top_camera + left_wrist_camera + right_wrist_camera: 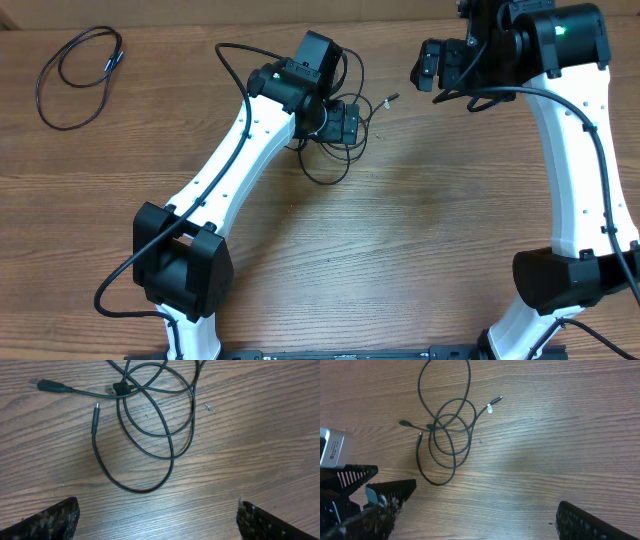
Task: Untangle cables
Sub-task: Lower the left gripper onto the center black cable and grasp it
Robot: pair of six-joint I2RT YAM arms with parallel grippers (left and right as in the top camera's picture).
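1. The tangled cables (330, 165) lay on the table (420, 240) in the upper middle of the overhead frame, partly hidden under the left arm; a separate cable loop (75, 75) lay well apart in the upper left corner
2. The left pincer (157, 505) hung over the tangle with its jaws wide and nothing between them; in its own view the loops filled the upper middle of the frame
3. The right pincer (485, 505) was likewise spread wide and empty, at the upper right of the overhead frame, with the tangle in the upper left of its view
4. The step in hand looked like choosing a first strand. A free end seemed the better target: the short strand with the silvery tip (96, 406) lay left of centre, apart from the overlapping loops
5. Coming down with the jaws across that strand, not along it, would help them close on one cord only
6. The crossing by the black plug (117, 389) at top centre was best avoided, since a grip there would likely catch several cords
7. The right pincer could take the long end (496, 399) at the tangle's upper right, so a slow pull apart would open the loops rather than drag the whole bunch
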